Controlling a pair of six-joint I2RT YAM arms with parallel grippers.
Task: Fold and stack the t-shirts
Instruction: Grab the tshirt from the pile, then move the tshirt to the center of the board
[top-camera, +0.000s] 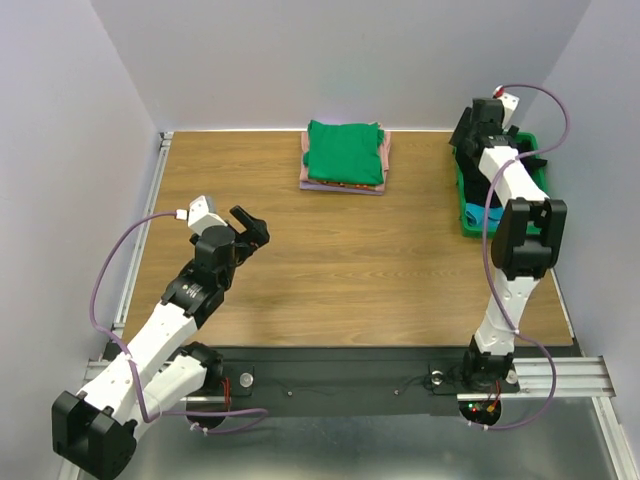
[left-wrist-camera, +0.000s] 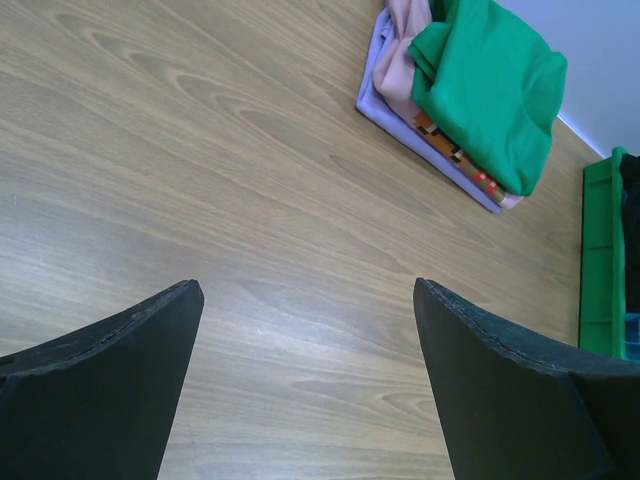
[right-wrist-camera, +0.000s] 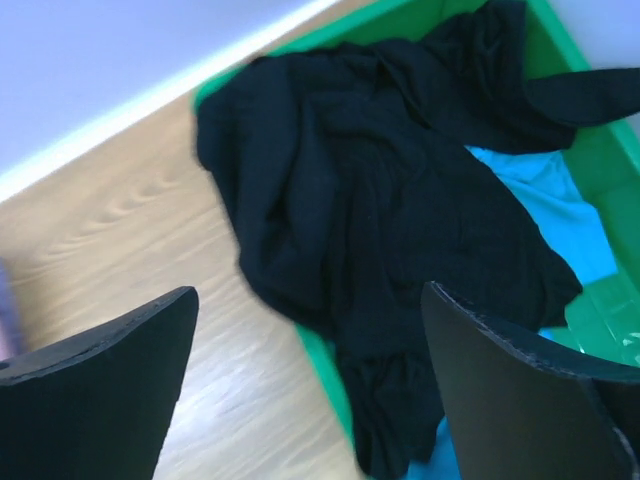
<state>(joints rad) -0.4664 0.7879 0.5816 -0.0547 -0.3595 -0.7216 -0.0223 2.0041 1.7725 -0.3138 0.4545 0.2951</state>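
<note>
A folded stack lies at the table's back centre, with the green t-shirt (top-camera: 345, 152) on top and pink and lilac edges below it. In the left wrist view the green shirt (left-wrist-camera: 490, 85) sits over the pink shirt (left-wrist-camera: 400, 60) and the lilac shirt (left-wrist-camera: 385, 105). The black t-shirt (right-wrist-camera: 400, 200) lies crumpled in the green tray (right-wrist-camera: 600, 150), spilling over its near-left rim, with the teal shirt (right-wrist-camera: 545, 205) under it. My right gripper (right-wrist-camera: 309, 290) is open and empty above the black shirt. My left gripper (left-wrist-camera: 305, 285) is open and empty over bare wood, well short of the stack.
The green tray (top-camera: 466, 215) stands at the table's right edge, with the right arm (top-camera: 510, 230) reaching over it. White walls close the back and both sides. A metal rail (top-camera: 150, 220) runs along the left edge. The tray also shows in the left wrist view (left-wrist-camera: 600, 260).
</note>
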